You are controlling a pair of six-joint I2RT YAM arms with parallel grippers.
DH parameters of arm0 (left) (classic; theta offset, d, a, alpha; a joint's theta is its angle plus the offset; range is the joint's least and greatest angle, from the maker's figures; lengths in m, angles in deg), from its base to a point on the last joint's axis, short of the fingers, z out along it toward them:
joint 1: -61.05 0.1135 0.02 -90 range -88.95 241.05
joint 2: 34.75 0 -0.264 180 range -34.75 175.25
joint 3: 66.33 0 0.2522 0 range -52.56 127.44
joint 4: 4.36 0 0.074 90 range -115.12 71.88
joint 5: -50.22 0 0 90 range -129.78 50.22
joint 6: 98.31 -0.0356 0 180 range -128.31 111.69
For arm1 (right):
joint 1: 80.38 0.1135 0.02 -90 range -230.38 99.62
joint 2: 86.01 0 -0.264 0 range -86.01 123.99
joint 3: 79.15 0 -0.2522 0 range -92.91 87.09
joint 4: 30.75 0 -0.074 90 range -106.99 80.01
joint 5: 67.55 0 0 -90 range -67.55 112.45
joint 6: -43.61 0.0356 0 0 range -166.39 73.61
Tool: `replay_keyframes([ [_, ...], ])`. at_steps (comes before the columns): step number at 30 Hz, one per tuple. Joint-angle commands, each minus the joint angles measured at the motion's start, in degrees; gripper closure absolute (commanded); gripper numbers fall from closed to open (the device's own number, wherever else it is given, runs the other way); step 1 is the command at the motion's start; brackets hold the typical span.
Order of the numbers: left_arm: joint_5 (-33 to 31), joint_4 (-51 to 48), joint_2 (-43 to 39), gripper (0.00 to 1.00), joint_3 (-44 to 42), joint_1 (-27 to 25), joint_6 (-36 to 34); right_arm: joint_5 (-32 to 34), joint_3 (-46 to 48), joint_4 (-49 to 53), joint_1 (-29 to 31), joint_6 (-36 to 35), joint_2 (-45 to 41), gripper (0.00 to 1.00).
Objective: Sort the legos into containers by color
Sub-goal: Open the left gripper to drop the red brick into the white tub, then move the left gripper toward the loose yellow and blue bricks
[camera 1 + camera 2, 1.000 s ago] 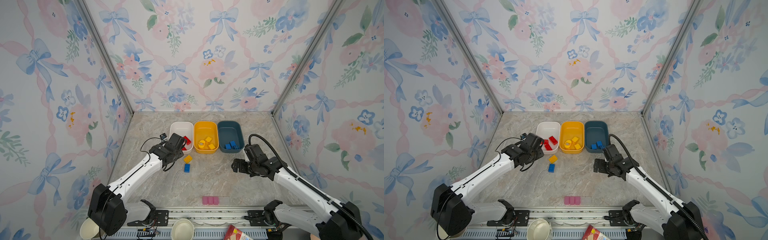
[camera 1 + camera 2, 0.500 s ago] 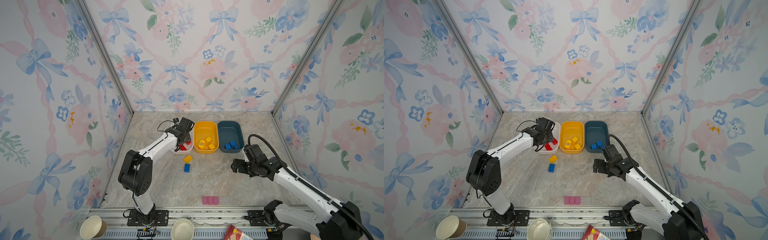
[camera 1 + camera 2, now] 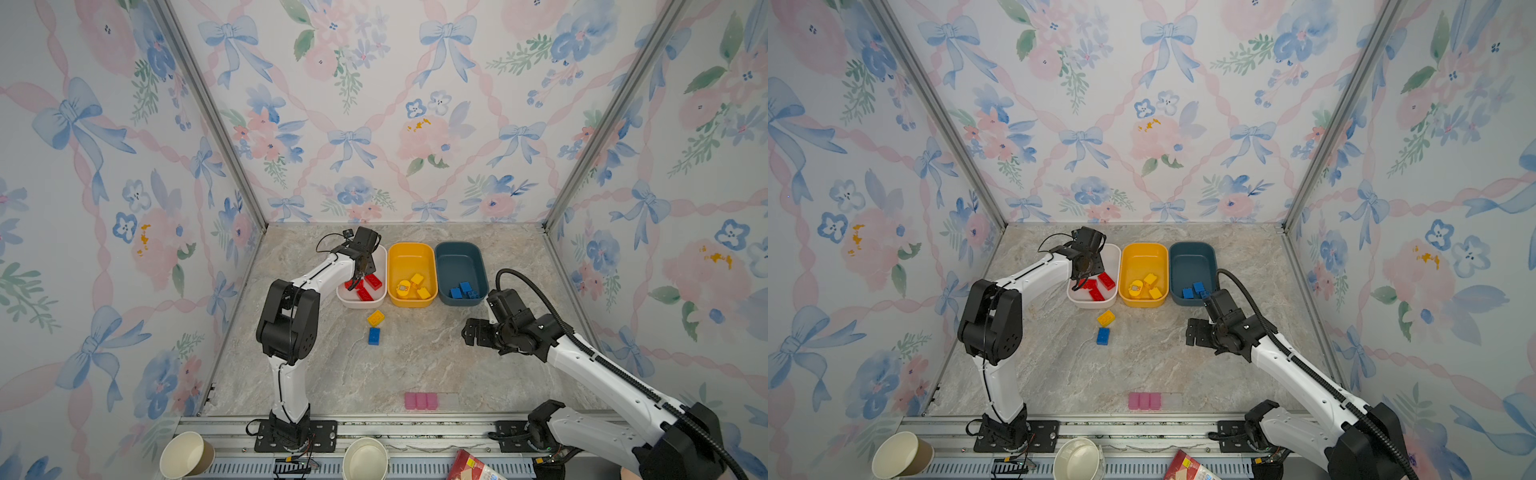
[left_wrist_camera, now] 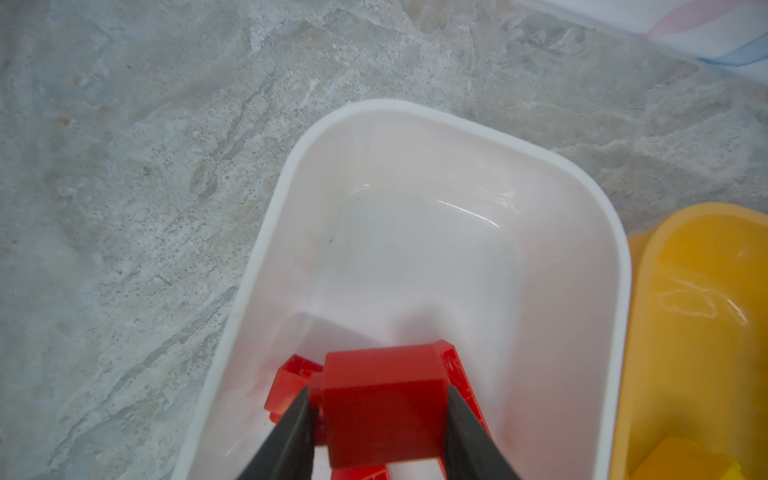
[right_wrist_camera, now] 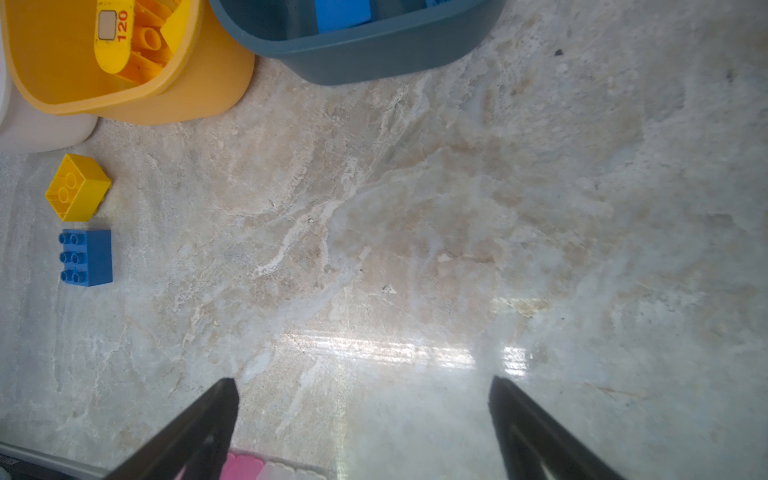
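My left gripper hangs inside the white container, its fingers lying against both sides of a red lego. Other red legos lie under it; in both top views the gripper hides part of them. The yellow container holds yellow legos and the teal container blue ones. A loose yellow lego and a loose blue lego lie on the table in front of the white container. My right gripper hovers open and empty over bare table.
A pale-pink segmented strip lies near the front edge. Two paper cups and a red packet sit beyond the front rail. Floral walls close in the left, back and right sides.
My left arm has swung from in front of the white container's near left corner to over its inside, carrying the red lego. The right arm has not moved.
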Motion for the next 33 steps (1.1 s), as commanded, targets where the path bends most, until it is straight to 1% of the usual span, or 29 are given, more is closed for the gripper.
replay_keyframes([
  [1, 0.3, 0.6, 0.8, 0.41, 0.7, 0.0, -1.2, -0.1, -1.7, 1.0, 0.8, 0.6, -0.2, 0.03],
  [4, 0.6, 0.7, 0.0, 0.31, -0.3, 0.0, -0.8, -0.1, -1.5, 1.0, 0.9, 0.7, -0.2, 0.03],
  [6, 0.7, 1.1, -0.8, 0.28, -1.3, 0.0, -0.6, 0.0, -1.6, 1.0, 1.1, 0.8, -0.2, 0.03],
  [11, 1.6, 1.3, -3.2, 0.26, -3.0, 0.0, -0.2, 0.3, -1.6, 1.0, 1.5, 1.0, -0.2, 0.03],
  [17, 2.8, 1.3, -8.0, 0.22, -6.1, -0.2, 0.4, 0.4, -2.0, 0.9, 2.0, 1.2, 0.2, 0.03],
  [25, 5.5, 1.1, -17.8, 0.17, -14.6, -1.2, 1.6, 0.8, -2.4, 0.9, 2.7, 1.2, 0.7, 0.03],
  [30, 5.7, 0.9, -24.3, 0.16, -19.9, -3.6, 2.3, 1.0, -2.8, 0.9, 3.1, 1.2, 1.0, 0.03],
  [33, 5.7, 0.8, -27.7, 0.15, -22.7, -6.1, 3.3, 1.1, -3.1, 0.8, 3.4, 1.2, 1.2, 0.03],
])
